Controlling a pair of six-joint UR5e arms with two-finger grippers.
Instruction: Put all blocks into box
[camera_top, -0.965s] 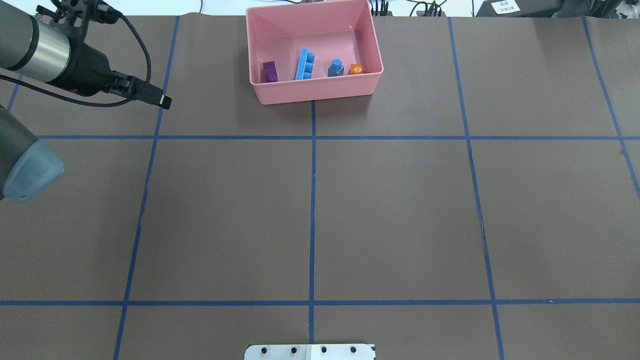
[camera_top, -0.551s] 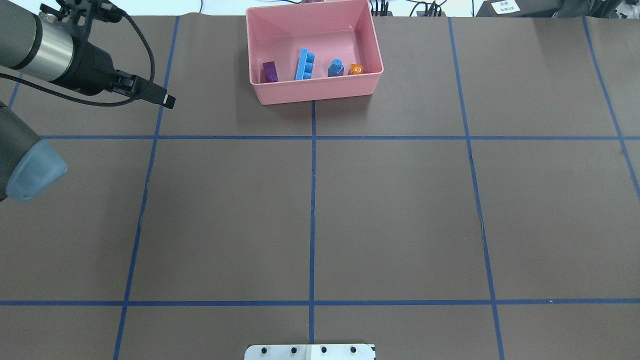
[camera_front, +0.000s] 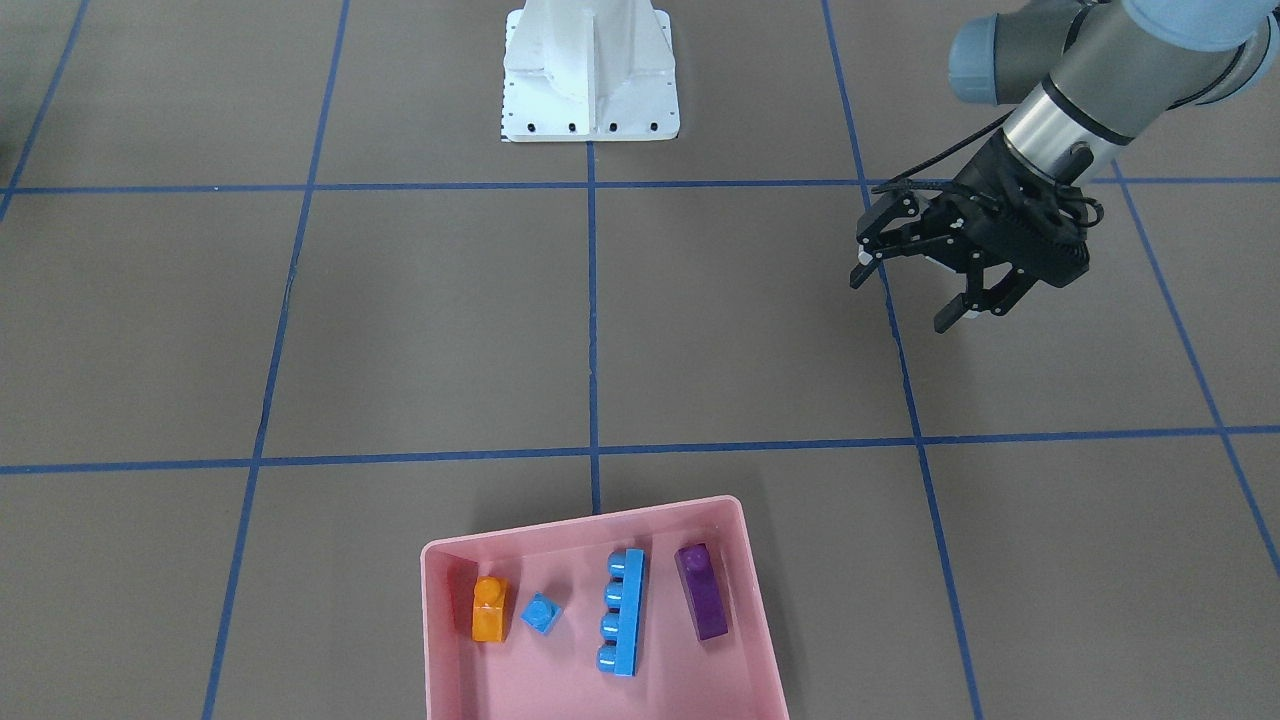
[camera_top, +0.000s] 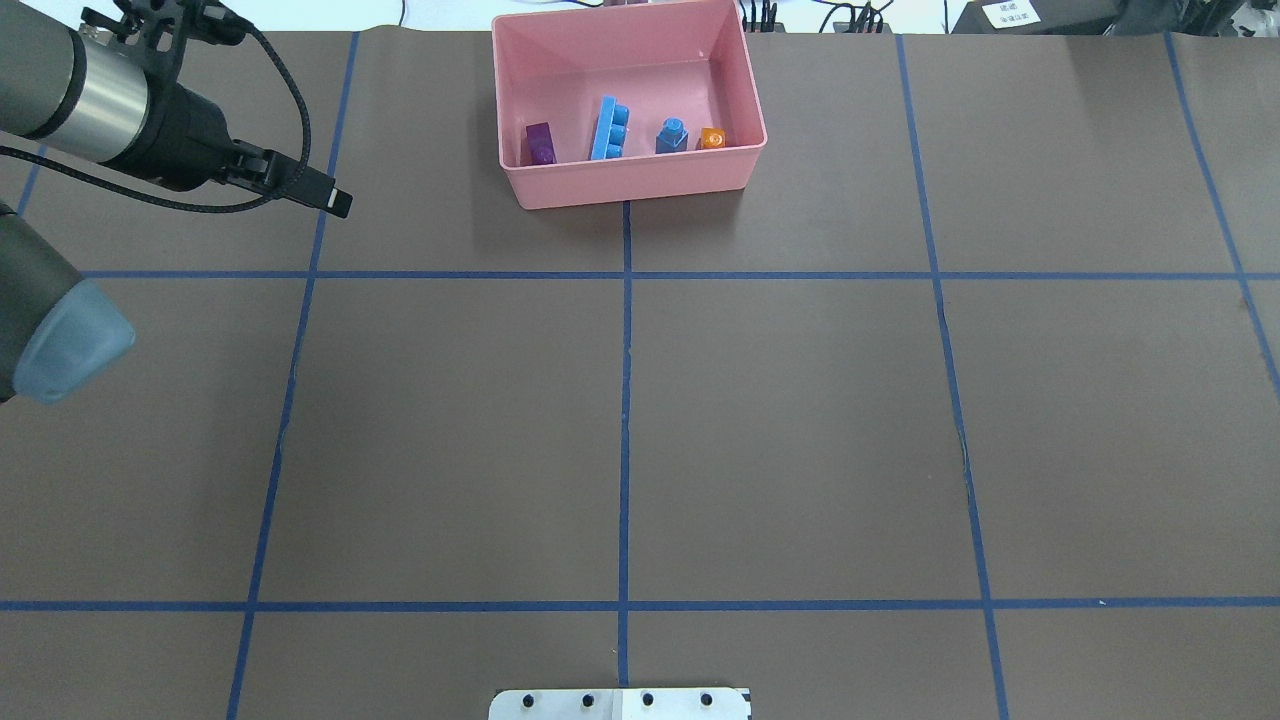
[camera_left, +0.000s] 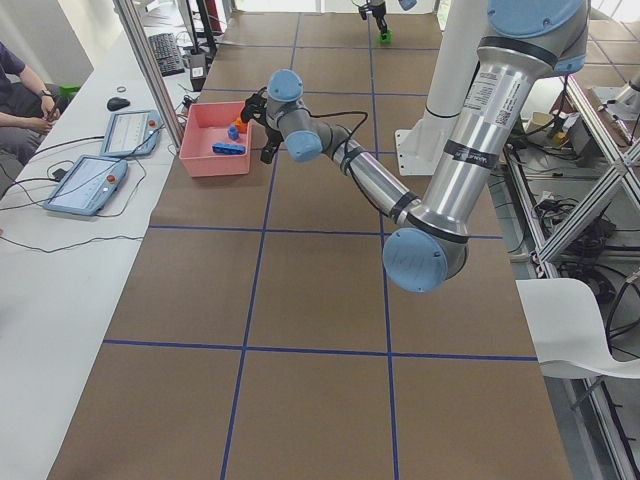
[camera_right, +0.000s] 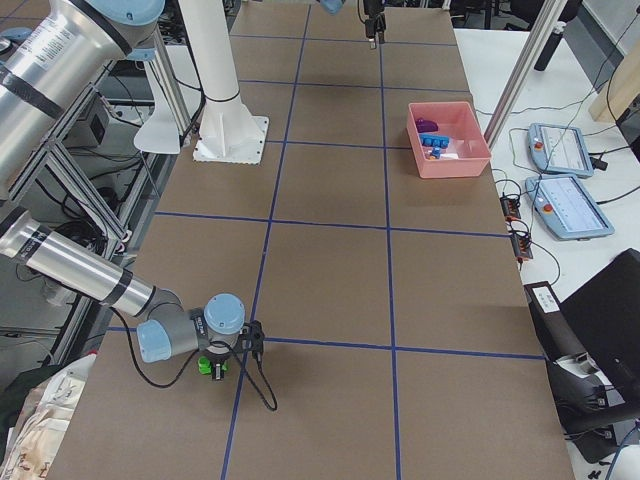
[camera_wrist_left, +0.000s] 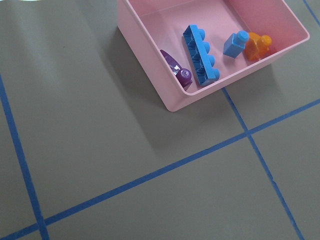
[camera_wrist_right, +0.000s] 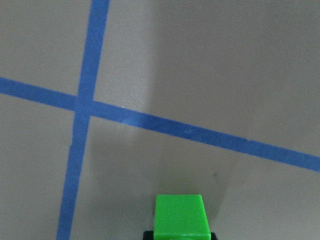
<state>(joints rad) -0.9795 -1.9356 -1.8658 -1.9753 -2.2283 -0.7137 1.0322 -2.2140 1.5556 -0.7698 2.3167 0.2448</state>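
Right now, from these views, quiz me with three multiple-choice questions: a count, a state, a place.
1. How many bricks lie in the pink box? A) three B) four C) five
2. The left arm's fingers are: A) open and empty B) shut on a brick C) gripping the box wall
3. Where is the green brick? A) in the box B) at the right arm's tip, far from the box C) between the left fingers
1B: orange brick, small blue brick, long blue brick, purple brick. 2A: spread, nothing between them. 3B: the right side view shows it there.
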